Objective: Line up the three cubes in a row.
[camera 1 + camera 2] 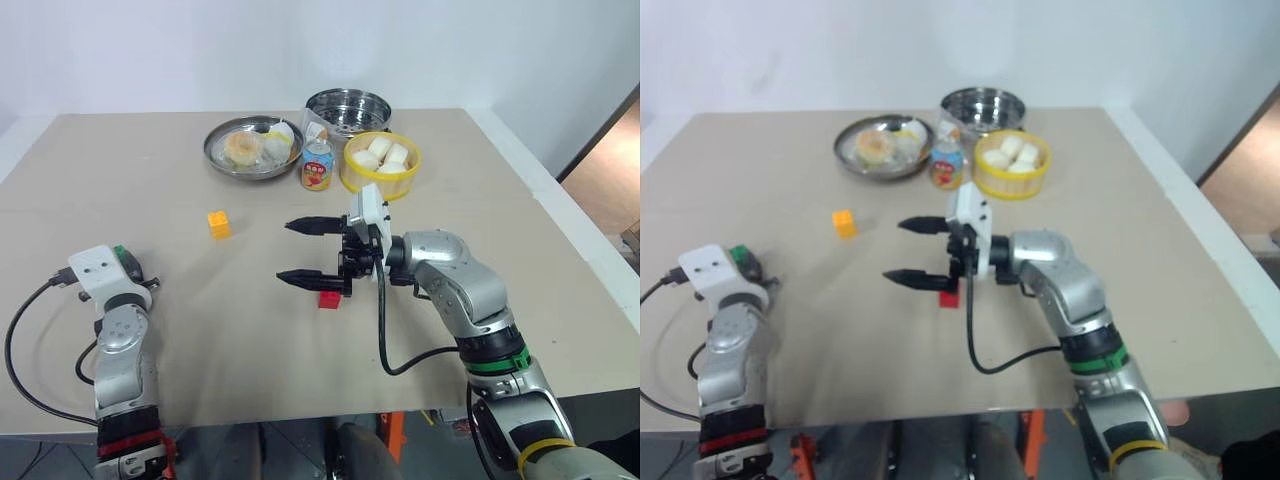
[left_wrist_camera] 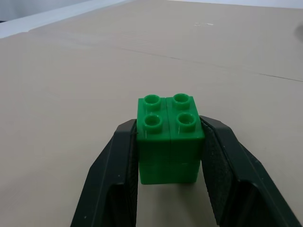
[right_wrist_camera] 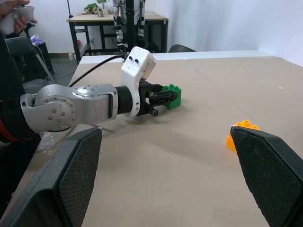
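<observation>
The three cubes sit well apart on the tan bench [image 1: 180, 340], and the red cube [image 1: 329, 298] serves best as the landmark near the middle. Most of the red cube is hidden: the right pincer [image 1: 296, 251] hangs over it with its two black fingers spread wide and pointing toward the robot's left, the lower finger crossing just in front of the cube, so only a small red corner shows beneath the wrist. The pictures do not settle whether that finger touches the cube. The yellow-orange cube [image 1: 218, 224] stands free, farther back than the red cube and to its left, with nothing near it; in the right wrist view it is cut in half by the dark pad of a finger. The green cube [image 2: 170, 138] lies far to the left of the red cube, near the bench's left side, and the left pincer [image 2: 170, 156] is clamped on it, one black finger pressed to each side face. From the head views just a sliver of green peeks past the white wrist housing, while the left wrist view shows its four studs plainly; its lower edge is visible between the fingers. Beyond the red cube, at the far edge of the bench, stand a steel plate [image 1: 222, 158] of food, a small printed can [image 1: 317, 166], a yellow bowl [image 1: 380, 182] of white buns [image 1: 381, 154] and a steel pot [image 1: 347, 106].
</observation>
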Tool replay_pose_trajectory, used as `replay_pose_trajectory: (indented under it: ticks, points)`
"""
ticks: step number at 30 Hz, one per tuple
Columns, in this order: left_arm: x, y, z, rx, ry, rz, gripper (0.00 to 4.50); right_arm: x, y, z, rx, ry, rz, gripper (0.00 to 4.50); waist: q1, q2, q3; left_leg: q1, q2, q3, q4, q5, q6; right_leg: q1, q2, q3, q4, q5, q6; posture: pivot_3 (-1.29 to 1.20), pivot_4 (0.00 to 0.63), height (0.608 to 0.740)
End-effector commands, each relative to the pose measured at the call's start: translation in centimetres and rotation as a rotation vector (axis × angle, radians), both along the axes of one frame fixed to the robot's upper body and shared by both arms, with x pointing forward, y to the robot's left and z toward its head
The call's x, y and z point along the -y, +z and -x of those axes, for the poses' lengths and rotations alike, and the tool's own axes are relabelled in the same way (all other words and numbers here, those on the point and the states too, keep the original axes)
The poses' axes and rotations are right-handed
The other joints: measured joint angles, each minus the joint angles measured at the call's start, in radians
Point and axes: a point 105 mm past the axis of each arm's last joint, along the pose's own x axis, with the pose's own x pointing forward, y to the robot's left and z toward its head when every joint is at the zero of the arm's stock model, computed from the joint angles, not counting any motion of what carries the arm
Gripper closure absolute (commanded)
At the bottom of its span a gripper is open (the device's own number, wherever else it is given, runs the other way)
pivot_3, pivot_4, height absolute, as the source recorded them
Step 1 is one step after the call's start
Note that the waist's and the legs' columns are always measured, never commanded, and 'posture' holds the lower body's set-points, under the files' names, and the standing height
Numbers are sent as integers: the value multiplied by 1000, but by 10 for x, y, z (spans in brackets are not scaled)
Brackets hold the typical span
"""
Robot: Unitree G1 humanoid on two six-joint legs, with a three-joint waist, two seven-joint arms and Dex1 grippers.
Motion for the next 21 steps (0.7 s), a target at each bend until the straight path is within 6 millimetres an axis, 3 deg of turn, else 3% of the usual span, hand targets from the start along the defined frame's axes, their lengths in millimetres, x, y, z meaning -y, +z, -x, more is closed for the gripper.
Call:
replay_pose_trajectory:
  ticks: [1, 6, 13, 21]
  points:
    - [-2, 12, 2, 24, -64, -74, 3236, 1, 8, 1, 53, 1, -11, 0, 0, 0, 0, 0, 0, 0, 0, 0, 0, 0, 0, 0, 0, 0, 0, 0, 150, 740]
    - [40, 14, -2, -33, -464, -285, 3236, 4, 13, 4, 64, 9, -16, 0, 2, 0, 0, 0, 1, 0, 0, -1, -1, -1, 0, 0, 0, -1, -1, 0, 150, 740]
    - [124, 9, 29, -59, -1242, -389, 3236, 16, 7, 15, 63, 19, 43, 0, 7, 0, 0, 0, 2, 4, -1, -2, -4, -1, -3, 0, -1, -5, -7, 0, 150, 740]
    - [159, 29, 26, -33, -1644, -424, 3236, 23, 10, 26, 56, -14, 51, 0, 6, 1, 1, -1, 6, 8, 0, -3, -4, -3, 0, 0, -3, -5, -8, 0, 150, 740]
